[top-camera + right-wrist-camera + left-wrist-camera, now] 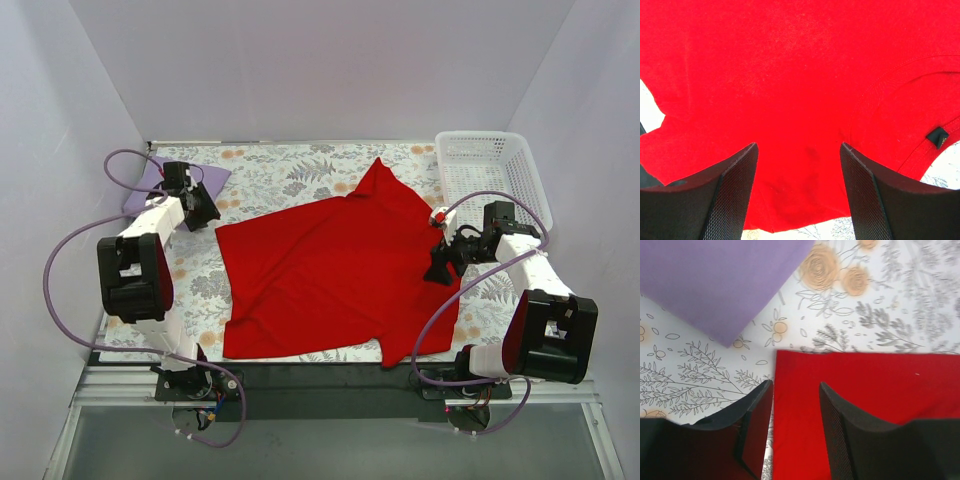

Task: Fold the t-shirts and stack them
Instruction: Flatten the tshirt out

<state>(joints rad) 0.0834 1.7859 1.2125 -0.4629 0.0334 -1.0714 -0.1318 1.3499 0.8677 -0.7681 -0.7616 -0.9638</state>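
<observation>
Red t-shirt (335,275): spread mostly flat across the middle of the top view on the floral-print cloth (290,170), with one sleeve peaking toward upper centre.
Lavender t-shirt (138,192): lying flat at the upper left, apart from the red one.
Left gripper (796,410): jaws parted and empty, the red shirt's corner edge between them.
Right gripper (799,170): jaws parted and empty, over red fabric near the collar (neck tag at right).
Handling: probably light, limp and quick to wrinkle; best pinched at corners and hem edges.

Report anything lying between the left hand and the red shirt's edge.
Nothing visible does. The open left hand hangs over a corner of the red shirt; the lavender shirt lies off to the side, apart.
</observation>
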